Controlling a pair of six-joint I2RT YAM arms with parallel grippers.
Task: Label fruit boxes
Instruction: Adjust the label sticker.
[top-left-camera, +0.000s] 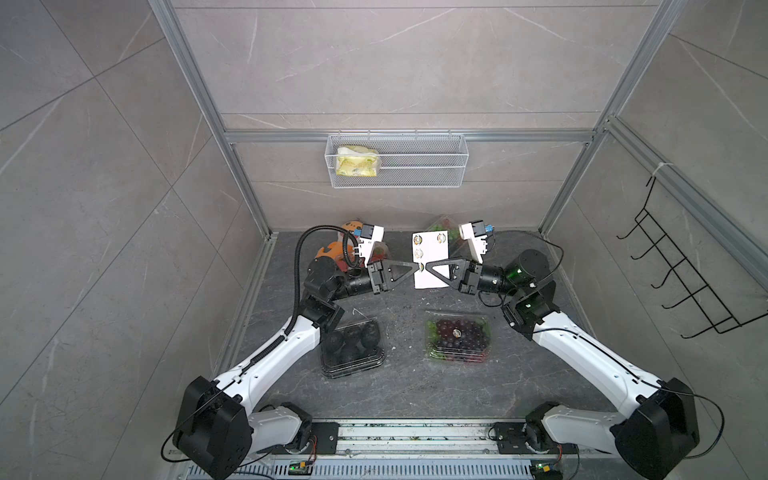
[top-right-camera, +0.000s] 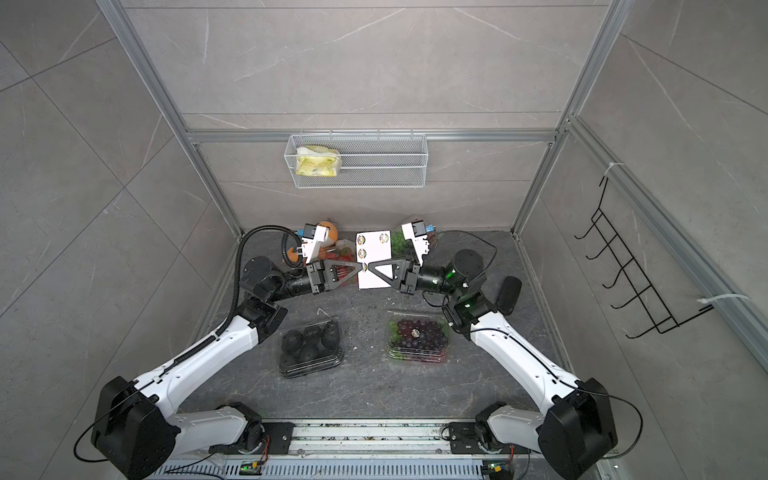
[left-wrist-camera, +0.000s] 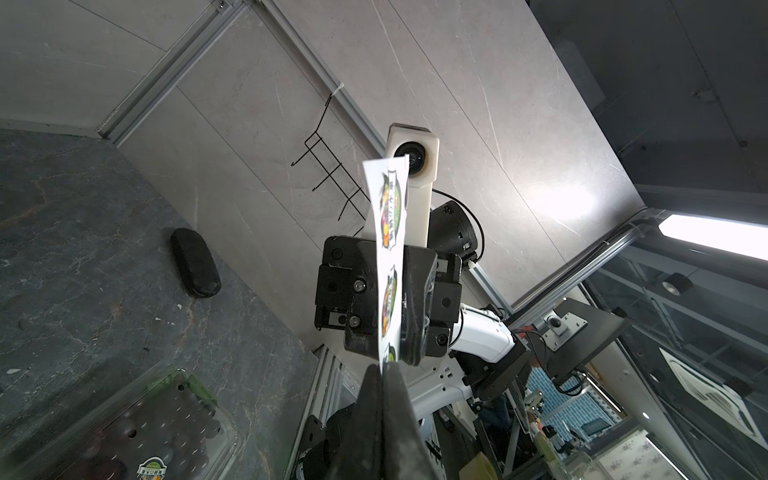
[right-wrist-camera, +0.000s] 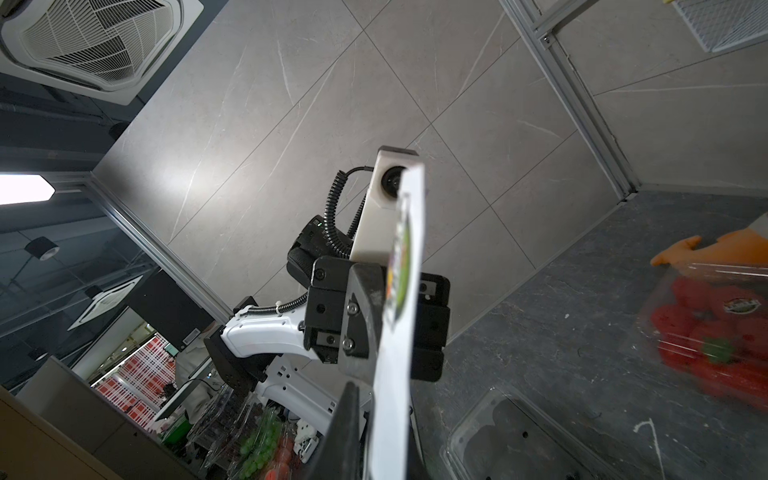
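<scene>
A white sticker sheet (top-left-camera: 434, 249) (top-right-camera: 376, 249) hangs in the air between my two grippers. My left gripper (top-left-camera: 415, 265) (left-wrist-camera: 382, 368) is shut on the sheet's edge by a sticker. My right gripper (top-left-camera: 428, 266) (right-wrist-camera: 365, 390) is still part open around the sheet from the opposite side. The purple-grape box (top-left-camera: 457, 336) (left-wrist-camera: 166, 424) carries a sticker and lies front right. The dark-fruit box (top-left-camera: 351, 347) (right-wrist-camera: 519, 436) lies front left. The strawberry box (top-right-camera: 345, 253) (right-wrist-camera: 719, 328), also stickered, sits behind my left gripper. The green-grape box (top-left-camera: 446, 232) stands at the back, partly hidden.
An orange plush toy (top-left-camera: 332, 249) lies at the back left. A black case (top-right-camera: 509, 295) rests by the right arm. A wire basket (top-left-camera: 397, 160) with a yellow packet hangs on the back wall, and a black hook rack (top-left-camera: 681, 270) on the right wall.
</scene>
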